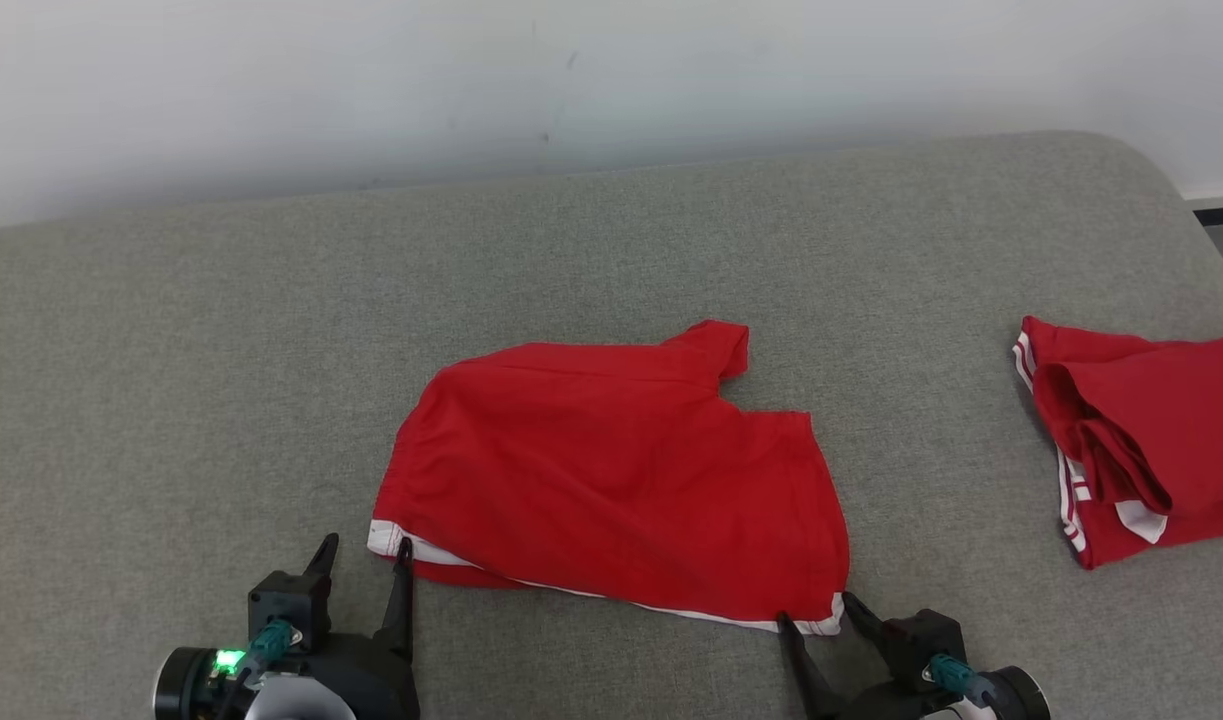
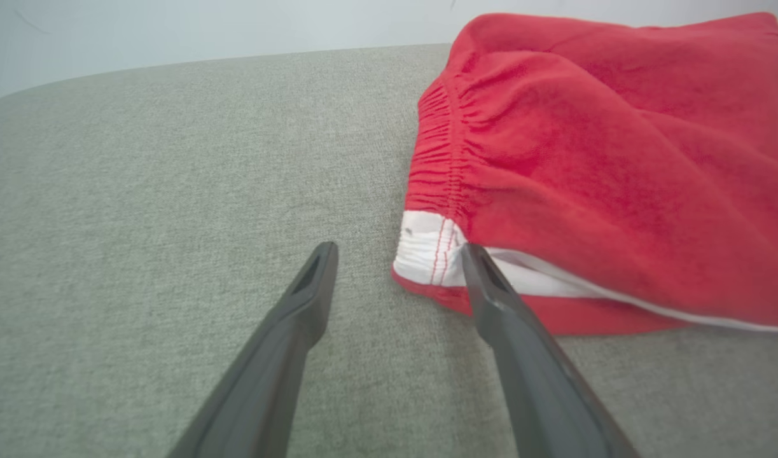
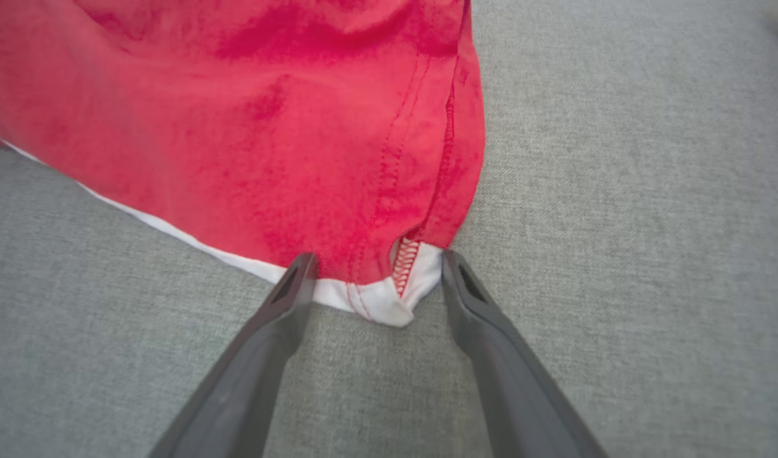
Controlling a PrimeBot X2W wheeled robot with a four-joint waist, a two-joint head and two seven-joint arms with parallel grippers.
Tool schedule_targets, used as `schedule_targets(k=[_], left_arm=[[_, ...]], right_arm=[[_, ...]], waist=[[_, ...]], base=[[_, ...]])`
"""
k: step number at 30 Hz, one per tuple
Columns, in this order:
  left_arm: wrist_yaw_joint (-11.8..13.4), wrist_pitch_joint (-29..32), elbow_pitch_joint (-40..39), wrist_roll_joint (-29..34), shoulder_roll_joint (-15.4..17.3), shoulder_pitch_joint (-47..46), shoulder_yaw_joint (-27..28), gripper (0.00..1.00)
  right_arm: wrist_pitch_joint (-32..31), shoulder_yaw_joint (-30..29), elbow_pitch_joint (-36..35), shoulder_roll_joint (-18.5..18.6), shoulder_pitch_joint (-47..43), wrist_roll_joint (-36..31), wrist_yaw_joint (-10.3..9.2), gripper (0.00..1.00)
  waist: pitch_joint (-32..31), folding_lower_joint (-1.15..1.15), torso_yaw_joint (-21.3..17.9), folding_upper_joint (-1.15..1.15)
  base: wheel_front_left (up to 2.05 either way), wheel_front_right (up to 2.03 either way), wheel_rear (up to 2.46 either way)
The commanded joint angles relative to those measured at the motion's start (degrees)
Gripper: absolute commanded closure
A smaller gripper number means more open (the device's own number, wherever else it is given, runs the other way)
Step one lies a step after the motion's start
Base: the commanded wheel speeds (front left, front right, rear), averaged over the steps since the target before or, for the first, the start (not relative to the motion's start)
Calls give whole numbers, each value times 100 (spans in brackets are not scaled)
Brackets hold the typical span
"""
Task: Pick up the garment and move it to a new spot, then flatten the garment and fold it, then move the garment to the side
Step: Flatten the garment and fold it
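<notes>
Nearest, both grippers are spread and pinch nothing. The left gripper [image 1: 368, 543] is at the near-left corner of the shorts [image 1: 611, 470], with its right finger against the white trim. The right gripper [image 1: 816, 610] straddles the near-right corner. The shorts lie flat mid-cushion [image 1: 171, 350], long axis left to right, running away from both tools. Each arm likely has its own corner straight ahead to pinch. A second red garment [image 1: 1151, 450] lies well apart at the right.

The robot's left gripper [image 1: 367, 542] and right gripper [image 1: 814, 608]: black housings [image 1: 289, 597], long dark tapered fingers [image 2: 312, 280] slotted near the tips, teal cable plugs [image 1: 271, 635], a green light [image 1: 229, 660] on the left wrist.
</notes>
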State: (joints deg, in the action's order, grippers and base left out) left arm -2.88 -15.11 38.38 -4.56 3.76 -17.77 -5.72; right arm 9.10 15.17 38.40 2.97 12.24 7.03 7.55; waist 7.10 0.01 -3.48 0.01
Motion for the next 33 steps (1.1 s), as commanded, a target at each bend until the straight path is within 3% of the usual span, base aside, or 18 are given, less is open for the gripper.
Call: schedule_targets(k=[1,8,9,10,11,13,20,24,33], left_arm=[[12,0,-3,7,-14,-34,-3,0],[-59,0,77,-19,-30,-110,-70,0],[-47,0,106,-27,-33,-121,-80,50],[-47,0,106,-27,-33,-121,-80,50],[-92,0,208,-48,-38,-161,-100,100],[-106,0,294,-82,-44,-207,-114,100],[-56,0,267,-288,-52,-81,11,100],[-160,0,41,-599,-75,109,73,100],[-358,0,-838,-1862,-85,351,-125,100]], right_arm=[[-2,41,109,-12,-81,50,-16,0],[22,90,169,-10,9,114,-16,0],[25,102,173,-10,30,116,-16,0],[25,102,173,-10,30,116,-16,0],[19,129,188,-10,74,137,-16,35],[2,164,213,-10,99,160,-16,100],[108,152,148,-7,112,220,-16,100],[162,82,-95,-6,0,304,-16,100],[-3,-204,-1445,60,-334,534,-16,100]], waist=[[-17,-1,-11,-1],[-4,-1,-79,-1],[2,-1,-88,-1],[2,-1,-88,-1],[13,-1,-104,-1],[18,-1,-111,-1],[-33,-1,-90,-1],[-138,-1,-97,-1],[-423,-1,-127,-1]], base=[[0,0,0],[0,0,0],[0,0,0],[0,0,0],[0,0,0],[0,0,0],[0,0,0],[0,0,0],[0,0,0]])
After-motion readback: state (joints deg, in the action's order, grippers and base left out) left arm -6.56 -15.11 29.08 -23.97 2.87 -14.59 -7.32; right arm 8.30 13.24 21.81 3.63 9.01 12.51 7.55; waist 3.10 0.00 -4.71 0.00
